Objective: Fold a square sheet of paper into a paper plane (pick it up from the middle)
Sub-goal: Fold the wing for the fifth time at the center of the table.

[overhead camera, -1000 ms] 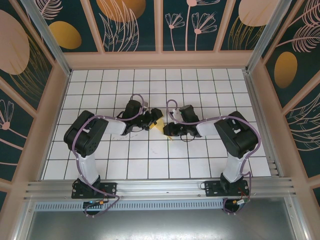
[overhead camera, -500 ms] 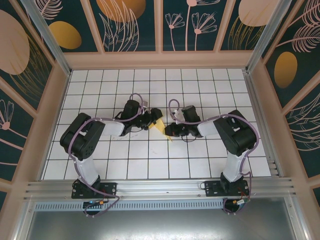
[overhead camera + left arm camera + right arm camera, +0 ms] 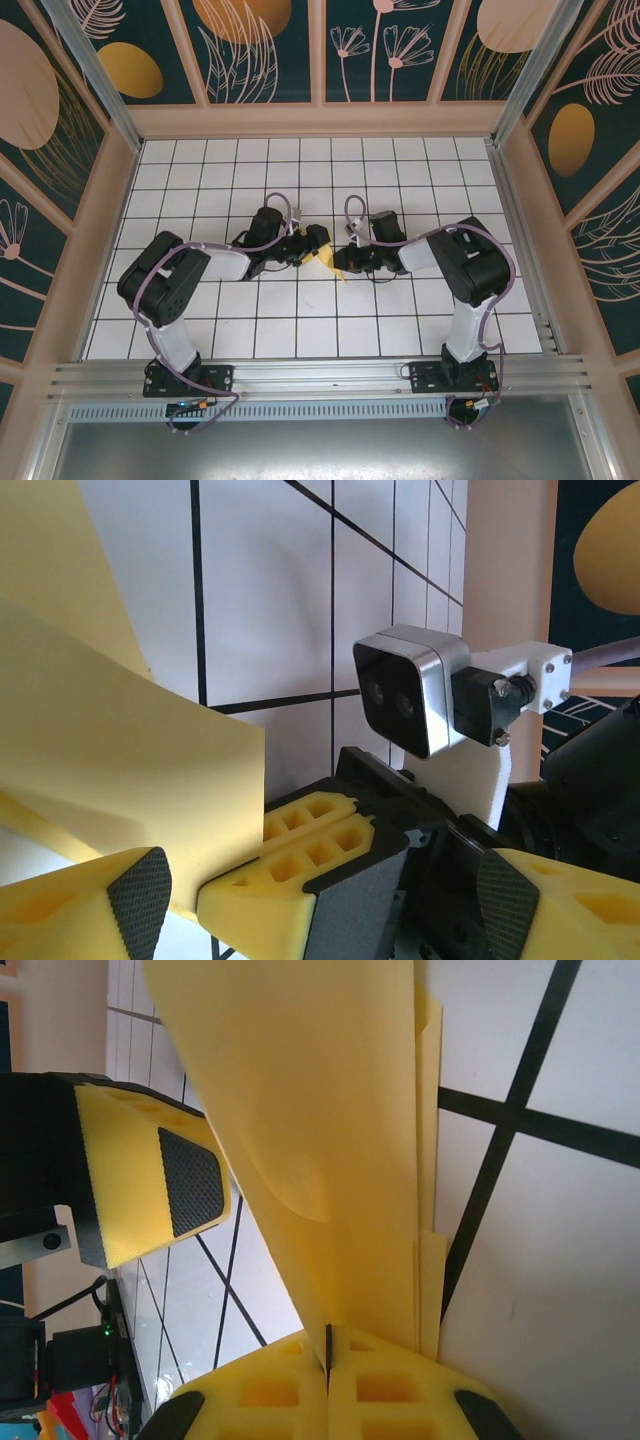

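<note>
The square sheet of paper (image 3: 327, 260) is pale yellow and folded into several layers (image 3: 330, 1130); its outline is partly hidden between the two grippers. My right gripper (image 3: 327, 1360) is shut on the lower edge of the paper, which stands up out of its yellow fingers. My left gripper (image 3: 320, 905) is open, and its two black pads straddle the right gripper's shut fingertips (image 3: 300, 865) and the paper (image 3: 110, 770). One left finger (image 3: 150, 1185) hangs just left of the sheet. From above, the left gripper (image 3: 317, 245) and the right gripper (image 3: 342, 264) meet at mid-table.
The floor is white tiles with black lines (image 3: 300, 320). Wooden walls (image 3: 320, 120) close off the back and sides, and an aluminium rail (image 3: 320, 372) runs along the near edge. The right wrist's camera housing (image 3: 410, 695) sits close behind the right fingers.
The right gripper's jaws have closed fully on the paper. The left gripper has slid right, up to the paper and the right fingertips, staying open.
</note>
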You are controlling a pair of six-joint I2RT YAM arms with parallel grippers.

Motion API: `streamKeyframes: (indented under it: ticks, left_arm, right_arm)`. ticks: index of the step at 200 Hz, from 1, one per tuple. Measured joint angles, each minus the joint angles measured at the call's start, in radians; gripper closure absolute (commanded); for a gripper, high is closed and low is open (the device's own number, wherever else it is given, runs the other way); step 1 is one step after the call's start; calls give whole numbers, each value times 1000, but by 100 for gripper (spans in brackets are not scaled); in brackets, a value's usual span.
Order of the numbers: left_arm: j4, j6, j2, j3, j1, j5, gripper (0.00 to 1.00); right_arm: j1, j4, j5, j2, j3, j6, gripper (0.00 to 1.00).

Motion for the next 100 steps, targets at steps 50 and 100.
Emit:
streamKeyframes:
  ticks: [50, 100]
  left_arm:
    - [4, 0, 56, 31, -10, 14, 19]
    - [3, 0, 96, 65, -10, 17, 20]
  right_arm:
    - [-5, -1, -17, 10, 7, 7, 94]
    - [-7, -6, -24, 12, 11, 8, 93]
